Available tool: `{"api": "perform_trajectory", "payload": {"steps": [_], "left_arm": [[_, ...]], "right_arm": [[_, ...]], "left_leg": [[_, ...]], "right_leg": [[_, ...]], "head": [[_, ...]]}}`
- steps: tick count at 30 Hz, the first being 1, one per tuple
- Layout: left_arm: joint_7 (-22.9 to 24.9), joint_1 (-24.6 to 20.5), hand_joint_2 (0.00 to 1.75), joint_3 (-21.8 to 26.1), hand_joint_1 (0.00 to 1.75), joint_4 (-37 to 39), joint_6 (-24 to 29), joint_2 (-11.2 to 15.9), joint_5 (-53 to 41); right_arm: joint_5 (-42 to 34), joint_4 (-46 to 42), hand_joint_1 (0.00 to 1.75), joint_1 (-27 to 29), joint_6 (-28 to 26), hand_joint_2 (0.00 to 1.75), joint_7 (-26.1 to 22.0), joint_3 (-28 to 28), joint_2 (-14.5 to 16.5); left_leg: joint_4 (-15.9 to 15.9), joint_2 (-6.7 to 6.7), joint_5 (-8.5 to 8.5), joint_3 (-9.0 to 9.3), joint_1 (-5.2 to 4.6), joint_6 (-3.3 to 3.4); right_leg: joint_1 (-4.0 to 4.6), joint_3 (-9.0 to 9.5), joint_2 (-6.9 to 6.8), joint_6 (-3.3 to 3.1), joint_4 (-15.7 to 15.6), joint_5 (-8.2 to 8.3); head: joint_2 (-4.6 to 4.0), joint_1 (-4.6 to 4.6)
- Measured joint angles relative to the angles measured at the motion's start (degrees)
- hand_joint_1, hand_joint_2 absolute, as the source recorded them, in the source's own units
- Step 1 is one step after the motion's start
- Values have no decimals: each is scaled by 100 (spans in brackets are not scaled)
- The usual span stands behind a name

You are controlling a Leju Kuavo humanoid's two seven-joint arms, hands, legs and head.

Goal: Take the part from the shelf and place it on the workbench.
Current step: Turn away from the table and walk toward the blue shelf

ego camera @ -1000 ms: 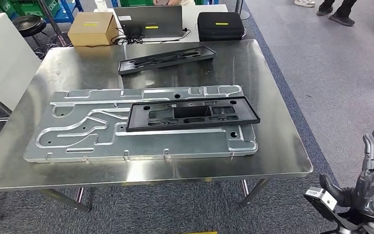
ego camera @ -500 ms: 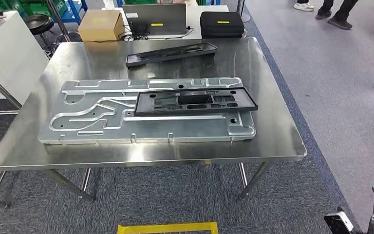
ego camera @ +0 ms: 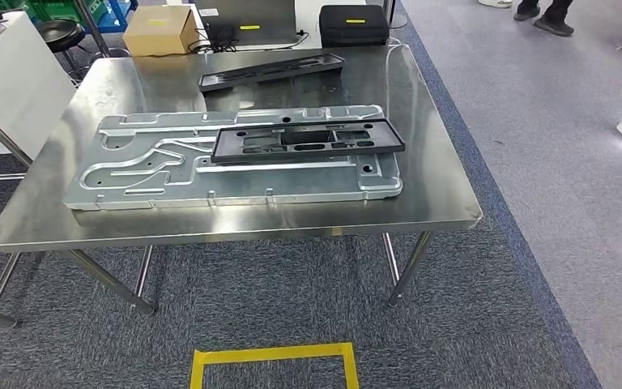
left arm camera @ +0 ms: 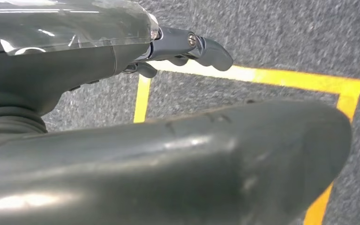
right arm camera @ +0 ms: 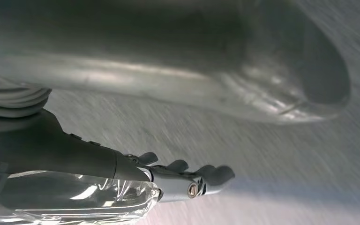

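Part [ego camera: 308, 142], a black frame, is seen lying flat on the grey metal plate [ego camera: 129, 174], toward the plate's right end. Plate rests on the steel workbench [ego camera: 437, 207]. A 2nd black frame [ego camera: 271, 70] lies beyond the plate, nr the bench's far edge. Placement judged done, or robot standing off from bench.

L hand [left arm camera: 187, 47]: fingers stretched out, nothing held, yellow floor tape [left arm camera: 262, 77] beneath. R hand [right arm camera: 187, 180]: fingers extended, nothing held, over grey floor.

Risks: part sits loose on the plate w/ no visible stop, so a knock to the bench could slide it off the plate. Any further step toward the bench could bump its nr edge.

Hidden/unclear: shelf not identifiable. R wrist view motion-blurred. Whether part is seated in plate features can't be told.
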Motion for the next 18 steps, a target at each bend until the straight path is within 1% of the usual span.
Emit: {"api": "perform_trajectory", "payload": {"steps": [1,2,3,4,5,6,7,8,9,10,11,12,13,14,15,16,17,18], "left_arm": [[-11,15,0,0,0,1,-1,-2,-3],[-20,22,0,0,0,1,-2,-4,-7],[-28,26,0,0,0,2,-3,-4,-8],[-38,23,0,0,0,2,-3,-4,-12],[-49,21,0,0,0,2,-3,-3,-23],[-60,21,0,0,0,2,-4,-2,-39],[-68,19,0,0,0,2,-5,-2,-58],[-73,15,0,0,0,2,-7,-2,-78],[-75,4,0,0,0,2,-8,3,-92],[-75,-12,0,-1,0,2,-7,7,-103],[-75,-31,0,-1,0,2,-5,11,-112],[-75,-46,0,-2,0,2,-3,15,-115],[-74,-50,0,-3,0,2,-2,14,-119],[-73,-50,0,-4,0,2,-1,13,-121],[-70,-48,0,-4,0,3,-1,12,-124],[-69,-45,0,-4,0,4,-1,10,-126],[-68,-47,0,-4,0,5,-1,9,-129],[-67,-46,0,-4,0,6,-1,8,-138]], "right_arm": [[55,148,0,-12,69,0,119,-8,0],[94,290,0,-23,142,0,222,-17,1],[126,429,0,-28,214,0,315,-29,1],[175,563,0,-30,310,0,425,-40,1],[240,684,0,-33,417,0,554,-49,1],[324,796,0,-39,540,0,710,-55,3],[414,896,0,-45,663,0,874,-57,9],[485,989,0,-55,760,0,1016,-57,21],[544,1077,0,-66,833,0,1129,-56,43],[584,1150,0,-75,882,0,1204,-56,64],[619,1215,0,-87,925,0,1262,-55,84],[655,1275,0,-98,966,0,1311,-53,100],[687,1329,0,-103,1006,0,1353,-52,105],[712,1381,0,-108,1041,0,1391,-50,110],[731,1427,0,-110,1072,0,1418,-48,115],[742,1464,0,-107,1100,0,1434,-46,119],[752,1495,0,-109,1124,0,1444,-44,122],[762,1522,0,-112,1146,0,1447,-40,125]], "left_leg": [[168,-4,-217,-64,12,-27],[442,-7,-526,-148,21,-50],[794,-7,-842,-231,25,-68],[1155,-7,-1061,-288,26,-80],[1422,-7,-1131,-287,26,-83],[1529,-7,-1058,-204,25,-74],[1434,-8,-894,-20,24,-54],[1143,-11,-733,262,19,-20],[702,-14,-671,625,6,25],[204,-15,-706,982,-11,68],[-175,-16,-783,1236,-33,107],[-416,-16,-854,1378,-57,145],[-517,-15,-851,1395,-69,180],[-515,-5,-786,1341,-67,223],[-525,7,-708,1274,-61,275],[-539,19,-620,1193,-51,321],[-544,31,-533,1098,-44,355],[-538,35,-455,992,-52,377]], "right_leg": [[-5,-77,-11,-47,-9,74],[0,-164,-19,-80,-7,146],[12,-255,-19,-97,-5,216],[24,-350,-22,-104,-1,286],[37,-445,-27,-105,5,358],[50,-541,-30,-103,12,429],[62,-636,-32,-98,19,500],[71,-716,-32,-90,26,567],[81,-775,-32,-77,33,629],[90,-813,-33,-57,39,686],[92,-829,-40,-32,37,745],[87,-837,-47,1,27,805],[83,-843,-52,39,6,873],[70,-860,-52,72,-4,909],[63,-902,-41,99,43,824],[58,-960,-29,121,176,628],[48,-1039,-18,138,437,315],[47,-1124,-12,155,791,-28]], "head": [[0,-1],[0,-2],[0,-2],[0,-2],[0,-2],[0,-2],[0,-2],[0,-2],[0,-3],[0,-3],[0,-3],[0,-3],[0,-2],[0,-2],[0,-2],[0,-1],[0,-1],[0,-1]]}}
